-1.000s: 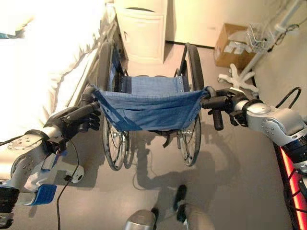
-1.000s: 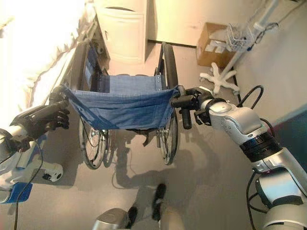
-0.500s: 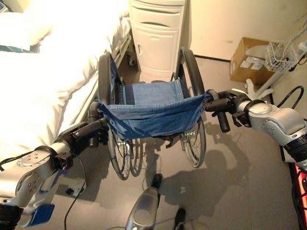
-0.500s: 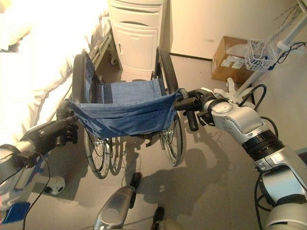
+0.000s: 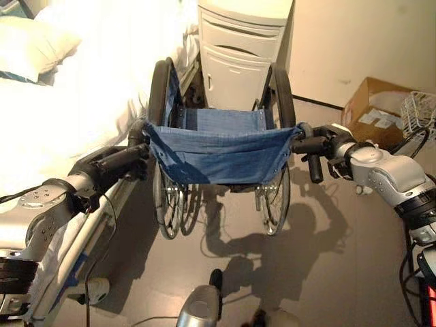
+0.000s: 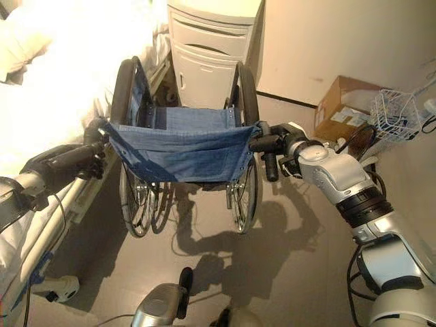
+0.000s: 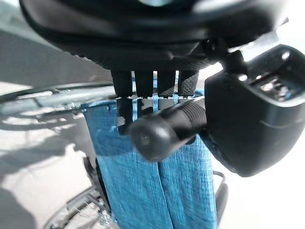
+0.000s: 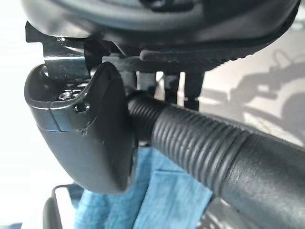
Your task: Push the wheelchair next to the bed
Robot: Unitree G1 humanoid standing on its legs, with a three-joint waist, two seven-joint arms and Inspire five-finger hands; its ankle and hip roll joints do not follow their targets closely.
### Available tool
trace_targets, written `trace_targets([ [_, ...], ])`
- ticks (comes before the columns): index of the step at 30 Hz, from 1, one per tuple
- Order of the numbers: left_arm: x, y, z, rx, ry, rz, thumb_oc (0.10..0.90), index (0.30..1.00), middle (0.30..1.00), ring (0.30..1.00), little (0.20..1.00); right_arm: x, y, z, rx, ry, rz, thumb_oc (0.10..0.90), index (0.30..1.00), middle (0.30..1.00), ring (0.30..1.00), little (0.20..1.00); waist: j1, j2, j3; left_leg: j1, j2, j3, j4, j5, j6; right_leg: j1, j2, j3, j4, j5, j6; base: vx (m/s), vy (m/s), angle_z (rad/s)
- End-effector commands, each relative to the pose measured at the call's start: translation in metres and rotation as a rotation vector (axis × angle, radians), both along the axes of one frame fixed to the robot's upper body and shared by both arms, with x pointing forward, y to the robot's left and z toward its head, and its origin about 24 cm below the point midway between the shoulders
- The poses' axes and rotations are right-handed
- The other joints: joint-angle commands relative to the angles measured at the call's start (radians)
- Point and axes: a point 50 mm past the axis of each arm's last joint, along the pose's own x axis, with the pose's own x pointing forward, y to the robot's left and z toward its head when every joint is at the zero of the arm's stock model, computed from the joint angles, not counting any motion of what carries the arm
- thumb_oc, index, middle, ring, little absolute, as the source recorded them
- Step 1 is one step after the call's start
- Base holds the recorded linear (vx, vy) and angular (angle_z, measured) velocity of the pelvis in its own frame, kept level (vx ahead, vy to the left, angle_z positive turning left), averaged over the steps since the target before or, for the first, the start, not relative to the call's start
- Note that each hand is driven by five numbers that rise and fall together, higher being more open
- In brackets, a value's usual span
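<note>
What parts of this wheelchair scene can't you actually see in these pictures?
- Footrests and front wheels: hidden under the wheelchair's blue seat cloth, both eye views.
- Bed: cut off by the eye views' left edge, washed out by glare.
- Box contents: too small.

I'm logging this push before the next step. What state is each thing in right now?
wheelchair: upright on its wheels, seat unoccupied, alongside the bed.
left hand: curled round the left push handle.
right hand: curled round the right push handle.
bed: made up with white bedding and a pillow.
bedside cabinet: door and drawer closed.
cardboard box: top open.
</note>
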Motion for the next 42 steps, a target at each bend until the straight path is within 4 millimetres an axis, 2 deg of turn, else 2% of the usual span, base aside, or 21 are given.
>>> trace_targets([
  [1, 0.002, -0.001, 0.073, 0.093, -0.239, -0.017, 0.400, 0.300, 0.300, 0.300, 0.300, -0.001, 0.019, 0.066, 0.001, -0.339, 0.163, 0.400, 0.300, 0.300, 0.300, 0.300, 0.023, -0.015, -0.073, -0.156, -0.059, 0.017, 0.075, 0.015, -0.042, 0.021, -0.003, 0.007, -0.361, 0.302, 0.010, -0.05, -0.310, 0.19],
  [3, 0.009, -0.002, 0.085, 0.102, -0.271, -0.011, 0.400, 0.300, 0.300, 0.300, 0.300, -0.001, 0.021, 0.074, 0.021, -0.374, 0.159, 0.400, 0.300, 0.300, 0.300, 0.300, -0.002, -0.017, -0.044, -0.119, -0.028, -0.016, 0.059, -0.004, -0.055, -0.036, -0.047, 0.018, -0.422, 0.377, 0.030, -0.04, -0.327, 0.71],
  [5, 0.011, -0.004, 0.086, 0.107, -0.264, -0.008, 0.400, 0.300, 0.300, 0.300, 0.300, -0.003, 0.025, 0.078, 0.024, -0.370, 0.169, 0.400, 0.300, 0.300, 0.300, 0.300, -0.005, -0.025, -0.040, -0.101, -0.016, -0.015, 0.055, -0.012, -0.061, -0.035, -0.051, 0.009, -0.432, 0.383, 0.038, 0.08, -0.222, 0.90],
  [6, 0.009, -0.005, 0.081, 0.108, -0.253, -0.016, 0.400, 0.300, 0.300, 0.300, 0.300, -0.006, 0.020, 0.083, 0.016, -0.358, 0.168, 0.400, 0.300, 0.300, 0.300, 0.300, -0.001, -0.042, -0.053, -0.089, -0.015, -0.027, 0.052, -0.020, -0.066, -0.013, -0.042, 0.008, -0.481, 0.381, 0.047, 0.11, -0.171, 0.84],
  [8, 0.005, -0.006, 0.079, 0.104, -0.248, -0.017, 0.400, 0.300, 0.300, 0.300, 0.300, -0.008, 0.017, 0.083, 0.011, -0.351, 0.166, 0.400, 0.300, 0.300, 0.300, 0.300, 0.001, -0.048, -0.064, -0.085, -0.013, -0.030, 0.048, -0.018, -0.071, 0.000, -0.037, 0.007, -0.504, 0.382, 0.049, 0.09, -0.105, 0.59],
  [12, -0.004, 0.002, 0.062, 0.091, -0.236, 0.026, 0.400, 0.300, 0.300, 0.300, 0.300, -0.008, 0.019, 0.087, 0.008, -0.341, 0.180, 0.400, 0.300, 0.300, 0.300, 0.300, 0.006, -0.071, -0.100, -0.073, 0.012, -0.012, 0.018, -0.007, -0.098, 0.056, -0.020, -0.014, -0.581, 0.377, 0.037, 0.06, -0.090, 0.34],
  [16, -0.006, -0.001, 0.052, 0.082, -0.222, 0.020, 0.400, 0.300, 0.300, 0.300, 0.300, -0.009, 0.025, 0.086, 0.004, -0.326, 0.184, 0.400, 0.300, 0.300, 0.300, 0.300, 0.007, -0.070, -0.111, -0.061, 0.023, -0.006, 0.000, 0.001, -0.111, 0.076, -0.014, -0.024, -0.597, 0.371, 0.030, 0.02, -0.016, -0.01],
  [22, -0.008, 0.000, 0.044, 0.063, -0.212, 0.034, 0.400, 0.300, 0.300, 0.300, 0.300, -0.010, 0.024, 0.077, -0.006, -0.287, 0.176, 0.400, 0.300, 0.300, 0.300, 0.300, 0.002, -0.061, -0.128, -0.040, 0.030, 0.000, -0.017, 0.007, -0.119, 0.101, -0.012, -0.029, -0.613, 0.362, 0.022, 0.01, 0.008, -0.01],
  [23, -0.008, 0.000, 0.045, 0.062, -0.213, 0.038, 0.486, 0.429, 0.429, 0.429, 0.429, -0.009, 0.023, 0.077, -0.009, -0.284, 0.174, 0.400, 0.300, 0.300, 0.300, 0.300, 0.002, -0.060, -0.129, -0.038, 0.031, 0.002, -0.018, 0.007, -0.120, 0.103, -0.012, -0.030, -0.614, 0.362, 0.022, 0.00, 0.000, 0.00],
  [24, -0.008, 0.002, 0.045, 0.060, -0.215, 0.049, 0.599, 0.599, 0.599, 0.599, 0.599, -0.009, 0.023, 0.076, -0.015, -0.283, 0.170, 0.582, 0.573, 0.573, 0.573, 0.573, 0.001, -0.059, -0.131, -0.031, 0.033, 0.005, -0.024, 0.008, -0.122, 0.107, -0.011, -0.030, -0.617, 0.362, 0.021, 0.00, 0.000, 0.00],
  [25, -0.008, 0.003, 0.046, 0.060, -0.216, 0.058, 0.800, 0.900, 0.900, 0.900, 0.900, -0.009, 0.022, 0.076, -0.018, -0.286, 0.164, 0.800, 0.900, 0.900, 0.900, 0.900, -0.001, -0.058, -0.134, -0.027, 0.034, 0.008, -0.028, 0.009, -0.123, 0.109, -0.010, -0.031, -0.619, 0.361, 0.021, 0.00, 0.000, 0.00],
  [35, -0.009, 0.018, 0.060, 0.117, -0.292, 0.146, 0.800, 0.900, 0.900, 0.900, 0.900, -0.011, 0.012, 0.082, -0.044, -0.310, 0.092, 0.800, 0.900, 0.900, 0.900, 0.900, -0.013, -0.055, -0.152, -0.003, 0.038, 0.018, -0.048, 0.009, -0.127, 0.127, -0.003, -0.026, -0.628, 0.352, 0.016, 0.00, 0.000, 0.00],
  [37, -0.013, 0.025, 0.071, 0.160, -0.334, 0.184, 0.800, 0.900, 0.900, 0.900, 0.900, -0.012, 0.002, 0.086, -0.065, -0.336, 0.047, 0.800, 0.900, 0.900, 0.900, 0.900, -0.014, -0.054, -0.155, 0.001, 0.040, 0.019, -0.047, 0.007, -0.128, 0.134, -0.002, -0.029, -0.628, 0.348, 0.014, 0.04, -0.003, 0.02],
  [42, -0.025, 0.042, 0.083, 0.197, -0.357, 0.254, 0.800, 0.900, 0.900, 0.900, 0.900, -0.019, -0.022, 0.098, -0.153, -0.393, -0.054, 0.800, 0.900, 0.900, 0.900, 0.900, -0.024, -0.049, -0.178, 0.031, 0.038, 0.021, -0.081, 0.014, -0.131, 0.149, 0.004, -0.026, -0.645, 0.354, 0.017, 0.06, 0.026, 0.02],
])
